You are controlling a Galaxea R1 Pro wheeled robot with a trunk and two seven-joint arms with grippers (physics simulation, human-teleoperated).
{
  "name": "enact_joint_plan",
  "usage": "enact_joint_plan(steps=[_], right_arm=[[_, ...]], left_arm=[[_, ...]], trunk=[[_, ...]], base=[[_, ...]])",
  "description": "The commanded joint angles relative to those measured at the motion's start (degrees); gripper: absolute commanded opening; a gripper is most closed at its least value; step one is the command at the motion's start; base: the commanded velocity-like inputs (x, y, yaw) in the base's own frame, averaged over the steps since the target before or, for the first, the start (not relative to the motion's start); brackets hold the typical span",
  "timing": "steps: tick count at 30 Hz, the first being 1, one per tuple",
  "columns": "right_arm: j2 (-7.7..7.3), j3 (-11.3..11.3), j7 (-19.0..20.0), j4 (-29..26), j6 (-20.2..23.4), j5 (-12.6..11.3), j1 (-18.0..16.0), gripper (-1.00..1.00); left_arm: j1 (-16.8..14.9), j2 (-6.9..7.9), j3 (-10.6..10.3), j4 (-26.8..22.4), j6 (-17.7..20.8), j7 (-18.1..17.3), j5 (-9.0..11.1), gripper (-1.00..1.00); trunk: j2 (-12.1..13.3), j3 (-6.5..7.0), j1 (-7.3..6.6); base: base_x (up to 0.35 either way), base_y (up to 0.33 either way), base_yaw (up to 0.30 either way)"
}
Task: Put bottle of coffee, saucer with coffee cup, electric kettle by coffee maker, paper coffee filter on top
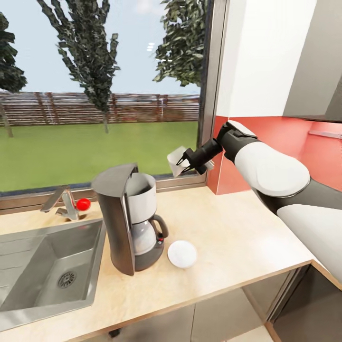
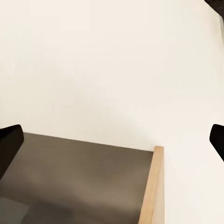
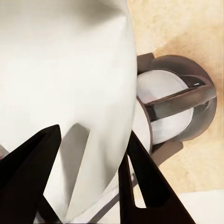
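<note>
Tall dark grey coffee maker (image 1: 130,221): centre frame, on light wood-grain countertop (image 1: 228,228). Small white saucer (image 1: 182,253): just right of it, cupless. White paper filter (image 1: 177,160): pinched in right gripper (image 1: 184,164), upper centre (undelivered). Left gripper (image 2: 112,140): wide open, empty. Bottle, cup, kettle outstanding.

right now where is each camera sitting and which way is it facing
Head: high on the robot, looking down at the kitchen countertop, coffee maker, saucer; right arm and right gripper show.
Left wrist: faces a white wall; dark fingertips at the edges.
Right wrist: looks down past the held paper coffee filter.
Shared: head and right wrist both see the filter and coffee maker.
</note>
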Motion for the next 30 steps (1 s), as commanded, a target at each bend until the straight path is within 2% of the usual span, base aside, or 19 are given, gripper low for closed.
enact_joint_plan(steps=[1, 5, 11, 30], right_arm=[[0.04, 0.1, -0.6, -0.1, 0.3, -0.6, 0.0, -1.00], [0.04, 0.2, -0.6, -0.1, 0.3, -0.6, 0.0, -1.00], [0.04, 0.2, -0.6, -0.1, 0.3, -0.6, 0.0, -1.00], [0.04, 0.2, -0.6, 0.0, 0.3, -0.6, 0.0, -1.00]], left_arm=[[0.0, 0.00, 0.3, 0.1, -0.3, 0.0, 0.1, 1.00], [0.0, 0.00, 0.3, 0.1, -0.3, 0.0, 0.1, 1.00], [0.0, 0.00, 0.3, 0.1, -0.3, 0.0, 0.1, 1.00], [0.0, 0.00, 0.3, 0.1, -0.3, 0.0, 0.1, 1.00]], trunk=[[-0.1, -0.03, 0.01], [-0.1, 0.33, 0.01], [-0.1, 0.86, 0.01], [-0.1, 2.48, 0.01]], base=[[-0.289, 0.031, 0.000], [-0.234, 0.056, 0.000], [-0.028, 0.008, 0.020], [0.000, 0.000, 0.129]])
